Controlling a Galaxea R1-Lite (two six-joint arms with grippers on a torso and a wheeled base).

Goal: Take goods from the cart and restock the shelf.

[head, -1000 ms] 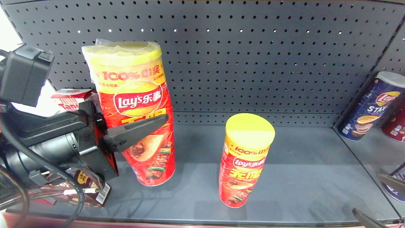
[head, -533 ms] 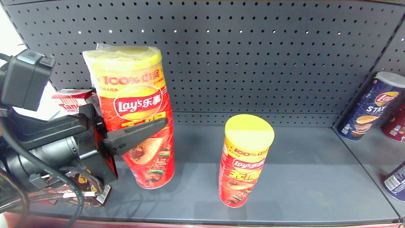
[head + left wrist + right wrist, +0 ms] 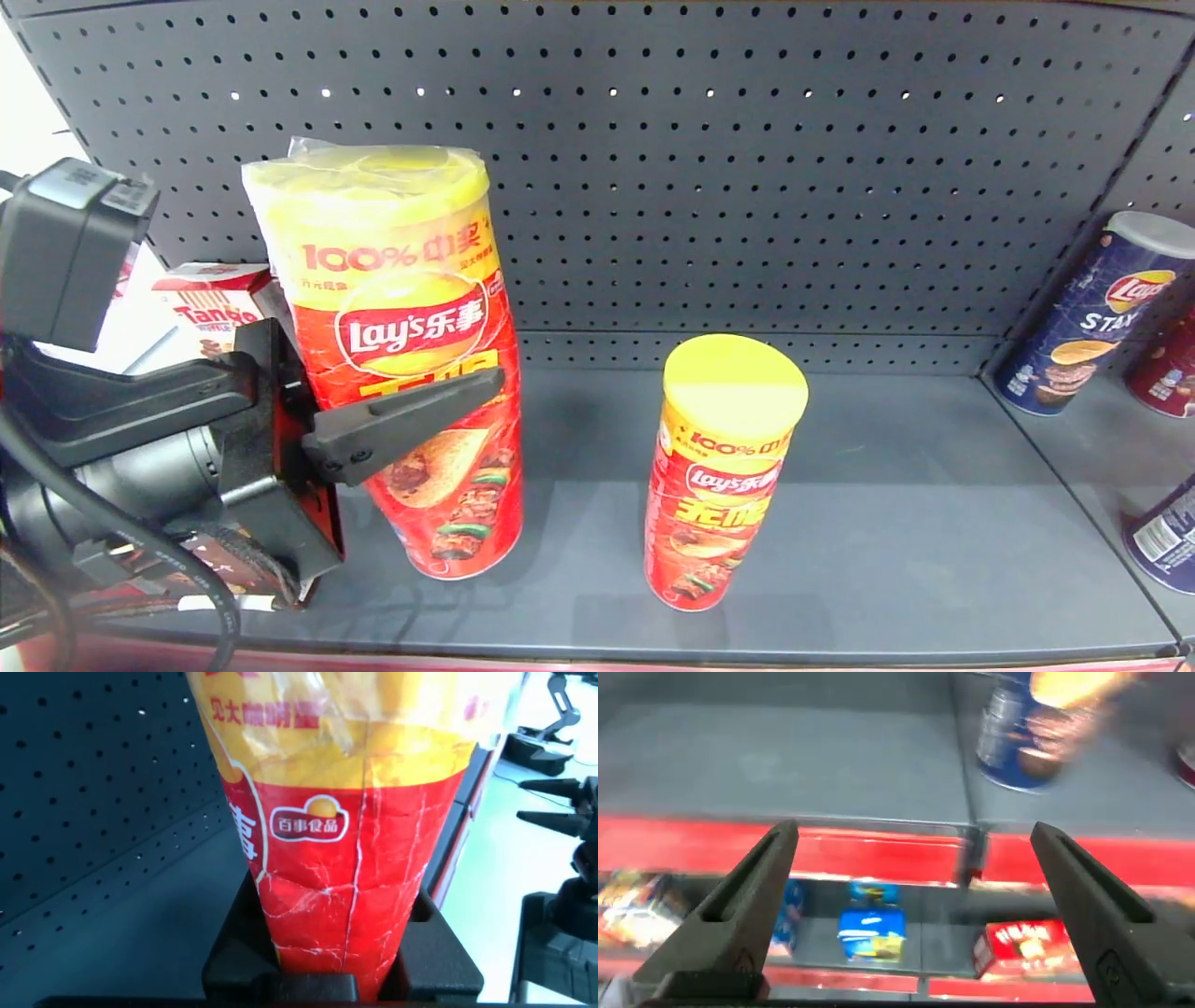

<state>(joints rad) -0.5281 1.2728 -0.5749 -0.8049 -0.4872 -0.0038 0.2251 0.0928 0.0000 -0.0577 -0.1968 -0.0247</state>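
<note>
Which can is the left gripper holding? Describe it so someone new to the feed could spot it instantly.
On the dark grey pegboard shelf, look left, where the left gripper clamps a tall red chip canister with a yellow top. Unlike the smaller red canister with a yellow lid standing alone mid-shelf, it is wider, tilted and wrapped in crinkled clear film.

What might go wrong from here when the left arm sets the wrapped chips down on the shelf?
1. The pack in the left pincer is tall and looks tilted; released like that, it might topple toward the can beside it.
2. The pincer grips over loose plastic wrap, so the pack could slip or twist.
3. The arm sits close to the boxes at the left end of the shelf; pulling back could knock them.
</note>
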